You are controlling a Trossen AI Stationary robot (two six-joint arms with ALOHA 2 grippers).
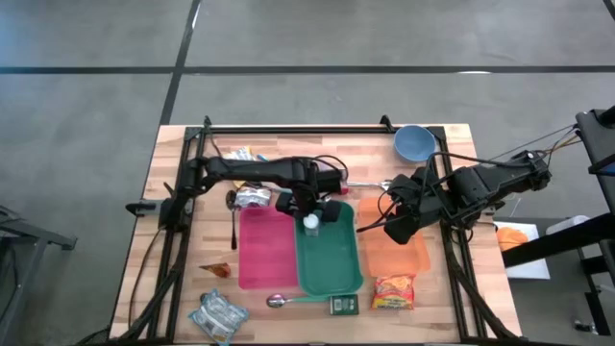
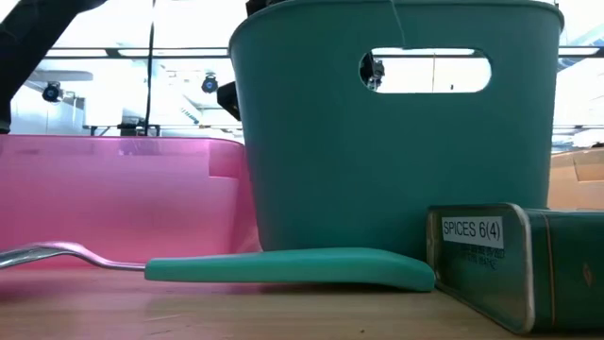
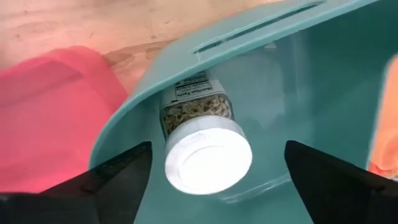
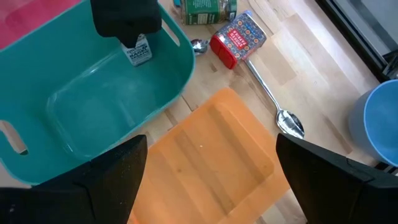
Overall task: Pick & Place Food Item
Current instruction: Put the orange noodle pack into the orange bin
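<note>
- Jar [image 3: 200, 134] of dried food, white-capped, is seen inside the teal bin [image 3: 323, 81], leaning against its wall near the pink bin [image 1: 264, 248].
- Left gripper [image 1: 310, 213] is held over it, fingers spread wide and clear of the cap; release is judged made.
- Right gripper [image 1: 399, 229] is parked wide above the orange bin [image 4: 214, 158], kept clear.

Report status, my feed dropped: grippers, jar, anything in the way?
Left gripper open over the teal bin, jar between its fingers, against the bin wall. Right gripper open over the orange bin. Nothing in the way.
</note>
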